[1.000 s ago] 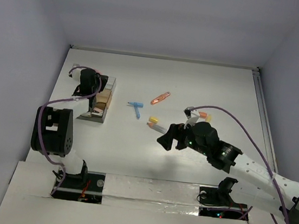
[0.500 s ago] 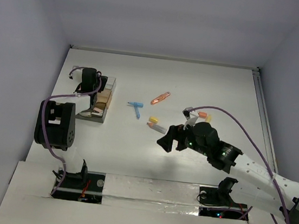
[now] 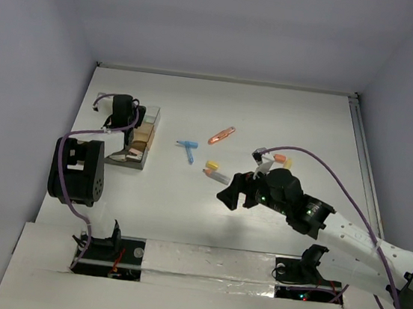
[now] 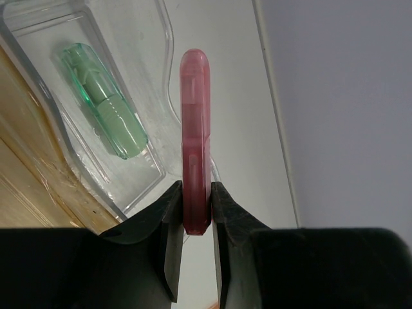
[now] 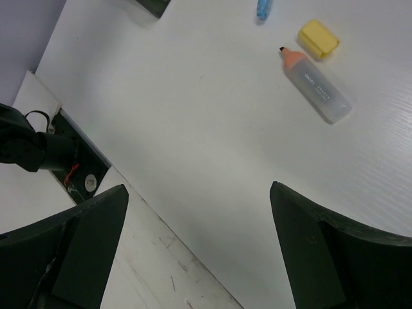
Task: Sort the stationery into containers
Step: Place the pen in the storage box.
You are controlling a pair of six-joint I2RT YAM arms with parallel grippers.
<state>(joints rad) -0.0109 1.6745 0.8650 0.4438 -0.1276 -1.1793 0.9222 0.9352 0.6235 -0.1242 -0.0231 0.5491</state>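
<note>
Pink translucent plastic, a slim pink stationery piece (image 4: 194, 141), is clamped at its near end between the narrowly set jaws of the left end effector (image 4: 195, 199) and projects straight ahead of the fingertips. Ahead and to the left of those fingertips sits the clear compartment of the container (image 4: 132, 193), with a green highlighter (image 4: 103, 106) lying inside it. The pink piece runs alongside that compartment's right rim; whether it touches the rim cannot be told.

The right end effector (image 5: 199, 212) hangs above the tabletop (image 5: 193, 96) with its jaws spread wide and nothing between them. Ahead of it and to the right lie an orange-tipped highlighter (image 5: 317, 89) and a yellow cap (image 5: 318, 37) just beside it. A blue piece (image 5: 263, 9) lies farther ahead at the frame edge.

The overhead view adds an orange clip (image 3: 222, 134) beyond the blue piece, and a few small pieces partly hidden by the right arm.

Assessment: the sort appears to be partway through. Several items are seen binned and one is in hand near the container. At least four lie loose on the tabletop, well apart from the container, and remain to be collected.
</note>
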